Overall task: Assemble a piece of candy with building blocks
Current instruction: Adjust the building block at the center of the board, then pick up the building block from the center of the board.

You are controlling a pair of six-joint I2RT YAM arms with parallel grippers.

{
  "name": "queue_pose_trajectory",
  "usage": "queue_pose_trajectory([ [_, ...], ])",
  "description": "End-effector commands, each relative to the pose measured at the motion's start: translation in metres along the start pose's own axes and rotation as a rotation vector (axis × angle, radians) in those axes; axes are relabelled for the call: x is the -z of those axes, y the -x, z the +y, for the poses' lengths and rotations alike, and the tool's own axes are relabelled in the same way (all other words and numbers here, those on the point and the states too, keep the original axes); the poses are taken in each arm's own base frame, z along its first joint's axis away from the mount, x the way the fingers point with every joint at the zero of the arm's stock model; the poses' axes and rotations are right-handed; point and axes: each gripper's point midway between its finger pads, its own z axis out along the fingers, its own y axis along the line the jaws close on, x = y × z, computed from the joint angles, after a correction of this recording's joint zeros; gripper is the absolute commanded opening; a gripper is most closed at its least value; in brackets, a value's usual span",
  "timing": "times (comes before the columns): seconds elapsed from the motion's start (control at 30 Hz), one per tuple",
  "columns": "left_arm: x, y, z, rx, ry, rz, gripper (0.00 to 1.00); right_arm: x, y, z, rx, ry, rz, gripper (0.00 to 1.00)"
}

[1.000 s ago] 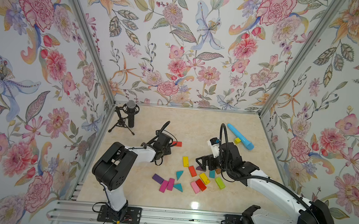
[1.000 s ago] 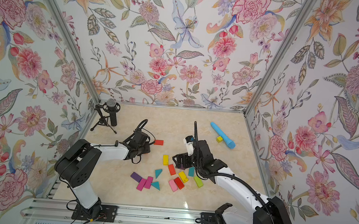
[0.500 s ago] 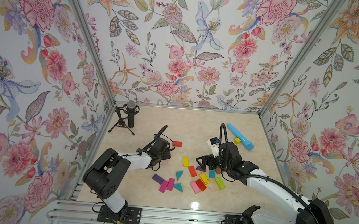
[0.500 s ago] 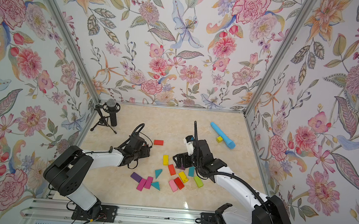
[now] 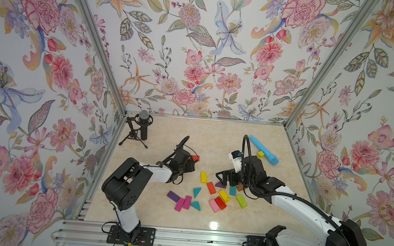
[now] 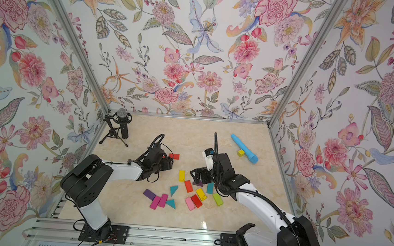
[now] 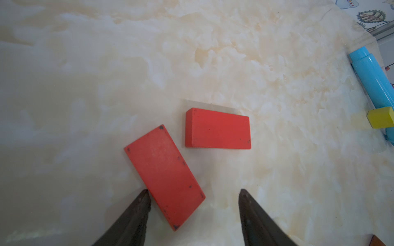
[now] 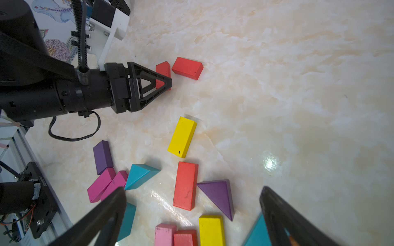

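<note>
Two red bricks lie flat on the marble table: the near red brick (image 7: 164, 174) slants just ahead of my left gripper (image 7: 194, 190), which is open, with one fingertip at the brick's edge. The far red brick (image 7: 217, 130) lies just beyond it. In both top views only one red brick (image 5: 195, 157) (image 6: 174, 156) shows past the left gripper (image 5: 191, 162). My right gripper (image 8: 193, 189) hangs open over the loose building blocks: a yellow brick (image 8: 182, 136), an orange brick (image 8: 185, 185), a purple wedge (image 8: 217, 194) and a teal wedge (image 8: 138, 174). It holds nothing.
A light-blue tube (image 5: 263, 150) with a small yellow cube (image 5: 260, 154) beside it lies at the back right. A microphone on a tripod (image 5: 142, 126) stands in the back left corner. Purple and magenta bricks (image 5: 180, 202) lie nearer the front rail (image 5: 182, 237).
My left gripper has opened and let go of the red brick, which now lies beside the other red one. The left arm has shifted its pose. The right arm has not moved.
</note>
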Motion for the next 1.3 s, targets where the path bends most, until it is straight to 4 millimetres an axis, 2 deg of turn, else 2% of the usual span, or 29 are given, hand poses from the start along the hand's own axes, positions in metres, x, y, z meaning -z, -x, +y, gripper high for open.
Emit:
queue_pose_trajectory([
  [0.0, -0.011, -0.017, 0.000, 0.015, 0.011, 0.074, 0.67, -0.002, -0.003, -0.004, 0.006, -0.012, 0.016, 1.00],
  [0.23, -0.017, -0.014, -0.003, -0.012, 0.026, 0.080, 0.67, -0.002, 0.000, -0.004, 0.014, -0.009, 0.014, 1.00],
  [0.3, -0.011, -0.012, 0.001, -0.078, 0.078, 0.080, 0.67, -0.001, -0.001, -0.004, 0.013, -0.009, 0.013, 1.00],
  [0.4, 0.003, 0.005, 0.012, -0.257, 0.193, 0.066, 0.69, 0.000, -0.002, -0.006, 0.009, -0.011, 0.012, 1.00],
  [0.43, 0.007, 0.014, 0.013, -0.338, 0.230, 0.073, 0.71, 0.001, -0.002, -0.006, 0.007, -0.011, 0.012, 1.00],
  [0.53, 0.011, 0.034, 0.011, -0.538, 0.296, 0.113, 0.90, 0.001, -0.003, -0.007, 0.005, -0.009, 0.017, 1.00],
  [0.67, 0.001, 0.050, 0.005, -0.676, 0.292, 0.155, 0.97, 0.001, -0.001, -0.007, -0.001, -0.005, 0.012, 1.00],
  [0.87, -0.023, 0.039, -0.001, -0.774, 0.230, 0.260, 0.96, 0.007, 0.002, -0.006, -0.001, -0.005, -0.002, 1.00],
  [1.27, -0.030, 0.020, 0.018, -0.816, 0.199, 0.332, 0.88, 0.004, 0.004, -0.012, -0.007, -0.015, 0.010, 1.00],
])
